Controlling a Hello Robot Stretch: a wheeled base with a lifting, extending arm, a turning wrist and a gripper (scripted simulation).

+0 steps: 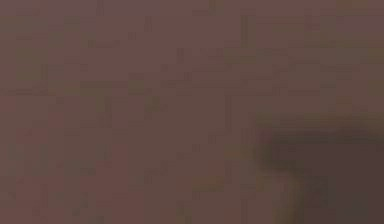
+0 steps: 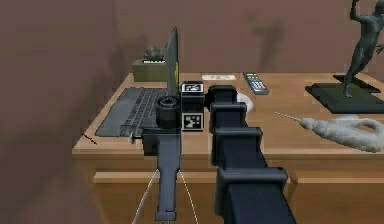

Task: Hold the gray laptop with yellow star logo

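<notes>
Nearest, at the arm side view's bottom edge just right of the middle: the dark square arm (image 2: 250, 188), stepped in telescoping segments, reaching up the picture and slightly left across the front edge of the wooden bench (image 2: 290, 145). At its far end, two small white marker squares (image 2: 192, 120) with black marks, one above the other. Left of those, the end effector (image 2: 165, 215): a dark round body level with the bench top, a dark block hanging below it, and two thin pale fingers splaying downward across the bench's front panel. Cannot tell whether anything is held. Just behind that body, on the left end of the bench top, the laptop (image 2: 125, 108): gray, lid raised, keyboard deck lying flat with dark rows of keys, screen standing upright and seen almost edge-on as a thin dark slab. Outer face of the lid turned to the right, seen very aslant, with a sliver of its yellow mark showing. Right of the arm's tip, a white rounded thing (image 2: 250, 100); a little farther back, a dark remote control (image 2: 255, 82). Behind the laptop, at the bench's far edge, an olive-green box (image 2: 152, 68). Toward the right end, a pale long thing (image 2: 340, 128) lying flat, and beyond it a dark statue (image 2: 362, 45) of a standing figure on a flat dark base. Farthest back, a brown wall (image 2: 60, 50). In the forward view, a plain brown surface (image 1: 150, 100).
</notes>
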